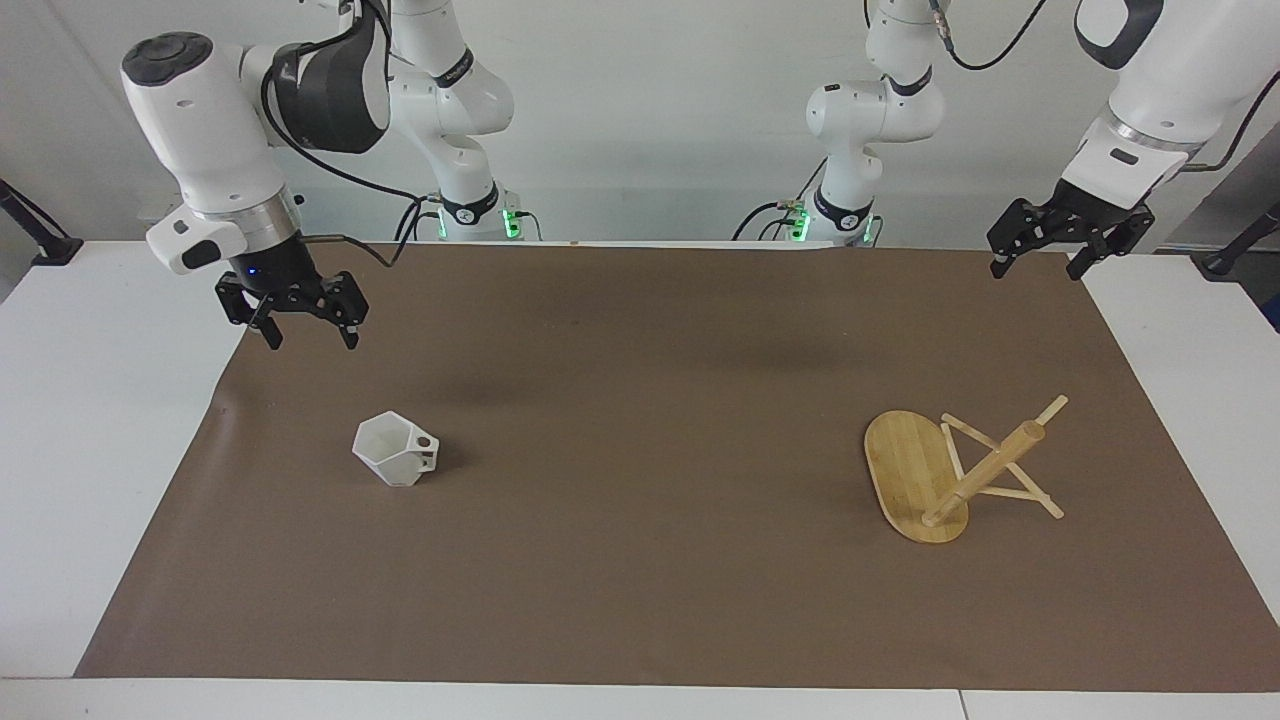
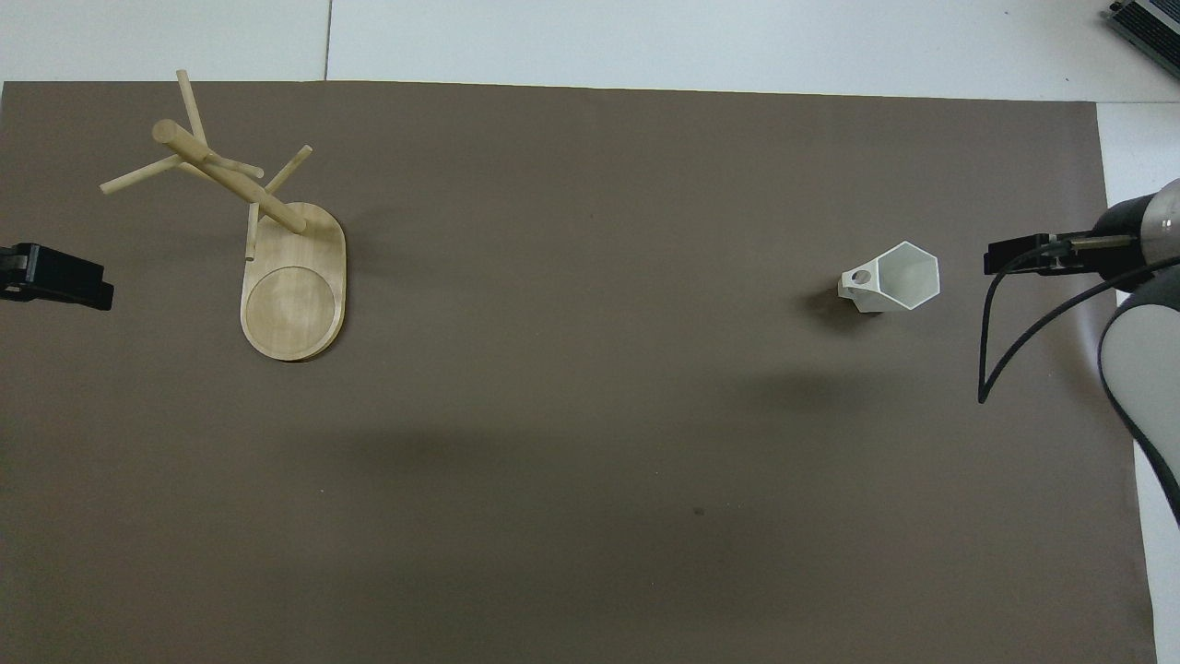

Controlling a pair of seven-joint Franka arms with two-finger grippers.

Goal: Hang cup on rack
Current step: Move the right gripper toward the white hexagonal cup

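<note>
Facing view: the step in hand looks like the approach to the cup (image 1: 396, 449), with nothing picked up yet. The right gripper (image 1: 294, 319) hangs in the air over the brown mat (image 1: 640, 600) at the right arm's end of the bench (image 1: 90, 420), its fingers spread and empty. The cup stands upright on the mat, below the gripper in this view and well apart from it, with its handle turned toward the middle of the mat. The rack (image 1: 945, 472) stands on its oval base at the left arm's end, well apart from the cup, its post leaning and its pegs sticking out. The left gripper (image 1: 1070, 240) waits released over the mat's corner near its own base, holding nothing.

The next move, as I judge it, calls for the right gripper to come down over the cup and close on a wall or the handle, leaving the handle's hole free for a peg.

Overhead view: the right gripper (image 2: 1019, 255) shows with part of its arm, near the cup (image 2: 896, 278) at about the same depth on the mat, with a gap between them. The rack (image 2: 277, 267) lies at the opposite end, the left gripper (image 2: 55, 277) near it.
</note>
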